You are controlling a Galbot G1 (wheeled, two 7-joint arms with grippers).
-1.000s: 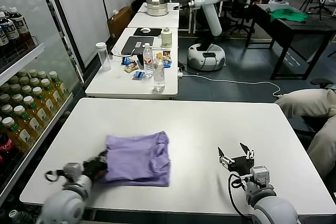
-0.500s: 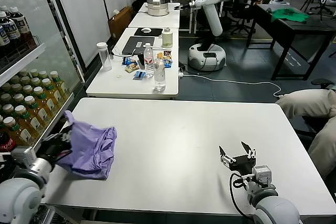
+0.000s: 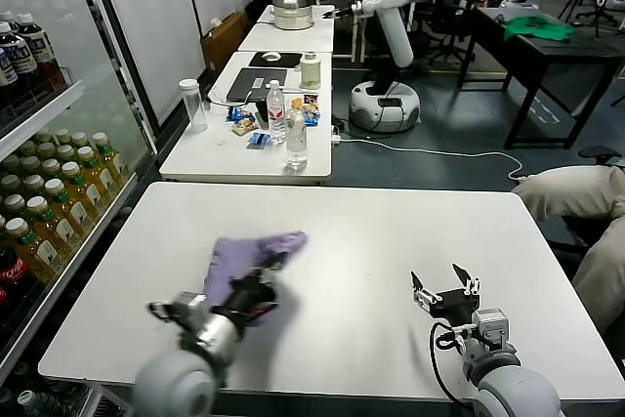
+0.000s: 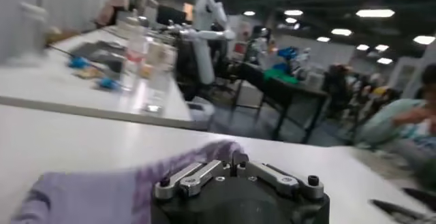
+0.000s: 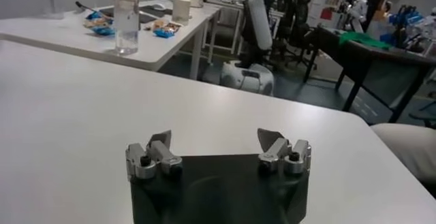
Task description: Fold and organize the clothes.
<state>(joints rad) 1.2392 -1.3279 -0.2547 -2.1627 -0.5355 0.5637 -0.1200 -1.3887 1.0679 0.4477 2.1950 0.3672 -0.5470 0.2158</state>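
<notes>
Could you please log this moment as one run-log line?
left pincer: gripping bunched lavender T-shirt | right pincer: open, idle over white table | fold: not done

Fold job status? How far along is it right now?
Done: nothing looks neatly folded; the lavender T-shirt is bunched on the white table. In hand: left tool grips its lifted right end. Right tool waits open, apart from it. Left: flatten, fold, tidy.
</notes>
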